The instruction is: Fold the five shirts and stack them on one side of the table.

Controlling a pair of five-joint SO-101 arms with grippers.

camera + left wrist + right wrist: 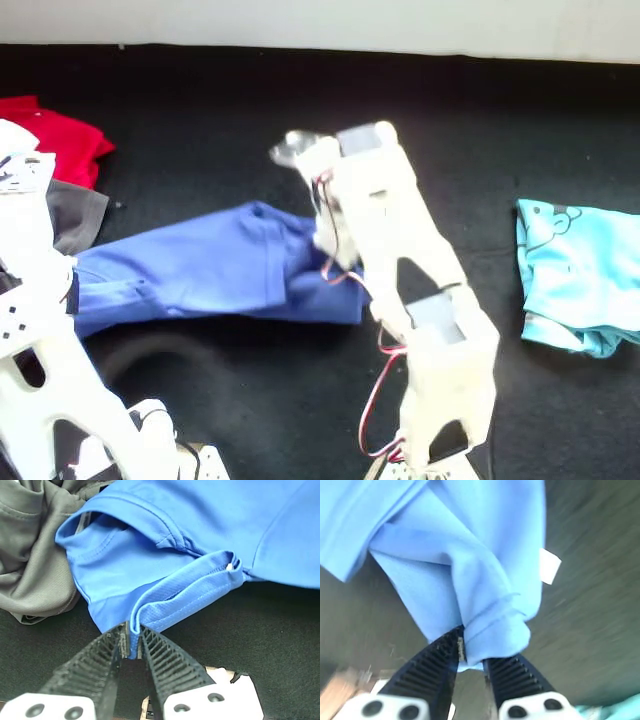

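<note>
A blue shirt [200,265] lies stretched across the middle of the black table, held at both ends. At its left end, beside the grey shirt [30,555], my left gripper [131,641] is shut on a folded edge of the blue shirt [200,525]. My right gripper [470,652] is shut on a bunched fold of the blue shirt [460,555] at its right end, under the right arm [385,215]. A white tag [549,566] sticks out of the cloth there.
A red shirt [60,140] and the grey shirt [75,215] lie crumpled at the far left. A cyan shirt [575,275] lies folded at the right edge. Bare black tabletop [480,130] stretches along the back and between the right arm and the cyan shirt.
</note>
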